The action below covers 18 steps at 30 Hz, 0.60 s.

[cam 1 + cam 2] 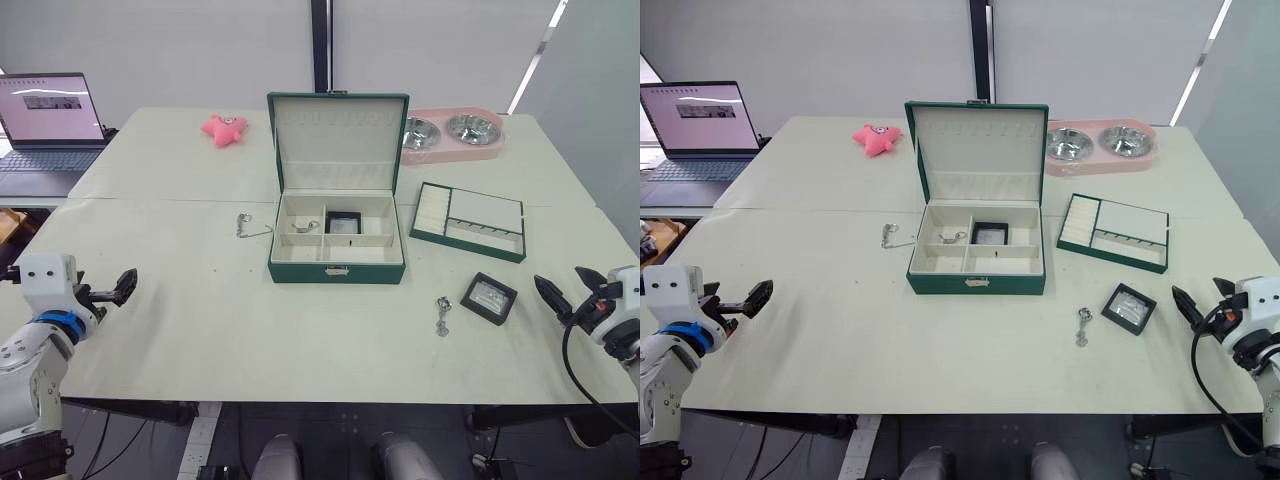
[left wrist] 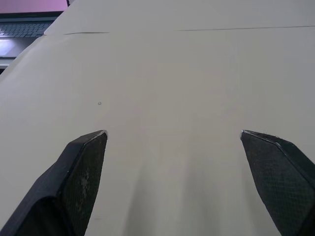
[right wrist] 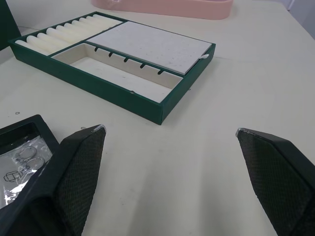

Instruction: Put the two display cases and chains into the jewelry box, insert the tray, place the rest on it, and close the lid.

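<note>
The green jewelry box stands open at the table's middle, lid upright. One black display case lies in its back right compartment and a chain in a left one. A second display case lies on the table to the front right, with a chain left of it. Another chain lies left of the box. The green tray sits right of the box. My right gripper is open near the second case, and the tray lies beyond it. My left gripper is open over bare table at the left.
A pink star toy lies at the back left and a pink double pet bowl at the back right. An open laptop stands on a separate surface at the far left. The cream table is bare in front of the box.
</note>
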Tool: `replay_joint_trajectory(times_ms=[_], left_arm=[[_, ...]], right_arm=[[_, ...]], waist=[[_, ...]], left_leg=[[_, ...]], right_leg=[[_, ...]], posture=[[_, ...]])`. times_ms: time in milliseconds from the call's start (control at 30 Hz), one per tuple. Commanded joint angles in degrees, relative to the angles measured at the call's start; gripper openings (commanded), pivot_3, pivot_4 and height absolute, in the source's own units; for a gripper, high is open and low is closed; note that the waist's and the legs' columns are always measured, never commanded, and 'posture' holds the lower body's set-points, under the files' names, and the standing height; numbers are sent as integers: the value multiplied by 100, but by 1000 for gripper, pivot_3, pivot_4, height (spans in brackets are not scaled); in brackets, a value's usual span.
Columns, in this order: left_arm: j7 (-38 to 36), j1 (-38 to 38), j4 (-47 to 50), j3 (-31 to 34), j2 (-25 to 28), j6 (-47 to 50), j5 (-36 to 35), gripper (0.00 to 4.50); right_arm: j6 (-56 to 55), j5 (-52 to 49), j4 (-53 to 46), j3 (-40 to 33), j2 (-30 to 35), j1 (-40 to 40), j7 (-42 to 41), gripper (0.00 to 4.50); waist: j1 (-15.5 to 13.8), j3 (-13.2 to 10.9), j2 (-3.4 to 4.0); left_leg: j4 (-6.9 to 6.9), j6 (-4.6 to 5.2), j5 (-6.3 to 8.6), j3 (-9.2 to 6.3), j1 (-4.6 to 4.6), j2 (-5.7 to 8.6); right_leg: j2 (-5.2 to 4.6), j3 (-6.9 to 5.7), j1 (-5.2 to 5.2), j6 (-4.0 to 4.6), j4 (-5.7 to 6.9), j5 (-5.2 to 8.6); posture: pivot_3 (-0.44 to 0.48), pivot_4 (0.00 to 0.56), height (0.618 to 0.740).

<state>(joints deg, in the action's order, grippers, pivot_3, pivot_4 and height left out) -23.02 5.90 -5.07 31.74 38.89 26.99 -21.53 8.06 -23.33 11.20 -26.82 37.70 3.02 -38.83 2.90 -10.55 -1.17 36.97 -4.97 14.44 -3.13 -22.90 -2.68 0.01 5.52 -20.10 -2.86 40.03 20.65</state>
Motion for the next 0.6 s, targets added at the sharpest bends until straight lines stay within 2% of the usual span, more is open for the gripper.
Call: replay_joint_trajectory(times_ms=[33,167,300,433,600], left_arm=[[66,131,180,26,-8,-12,-36,4476],[20,177,186,-24,-38,-56,-14,4476],[36,428,328,-151,-181,-11,-124,4476],[192,911,338,-537,-495,-9,-69,4476],[386,1483,254,-1092,-987,-11,37,4476]], right_arm=[[-75,-57,-221,-67,-3,12,8,4500],[12,-110,-392,-18,-26,28,-3,4500],[407,-469,-1010,210,-97,196,-166,4500],[1215,-821,-2049,954,-80,598,-364,4500],[1915,-1002,-2746,1889,-154,1372,-551,4500]], waist=[[0,0,0],[8,0,1],[3,1,1],[6,1,1],[-10,2,0]], left_leg=[[0,0,0,0,0,0],[0,0,0,0,0,0],[2,0,0,-1,0,0],[5,-1,-1,-3,0,-1],[7,-1,-1,-8,-6,1]], right_leg=[[0,0,0,0,0,0],[0,0,0,0,0,0],[0,-1,0,0,4,0],[1,-1,0,0,9,0],[1,-6,-1,0,7,0]], posture=[[0,150,740],[0,150,740],[0,150,740],[0,150,740],[0,150,740]])
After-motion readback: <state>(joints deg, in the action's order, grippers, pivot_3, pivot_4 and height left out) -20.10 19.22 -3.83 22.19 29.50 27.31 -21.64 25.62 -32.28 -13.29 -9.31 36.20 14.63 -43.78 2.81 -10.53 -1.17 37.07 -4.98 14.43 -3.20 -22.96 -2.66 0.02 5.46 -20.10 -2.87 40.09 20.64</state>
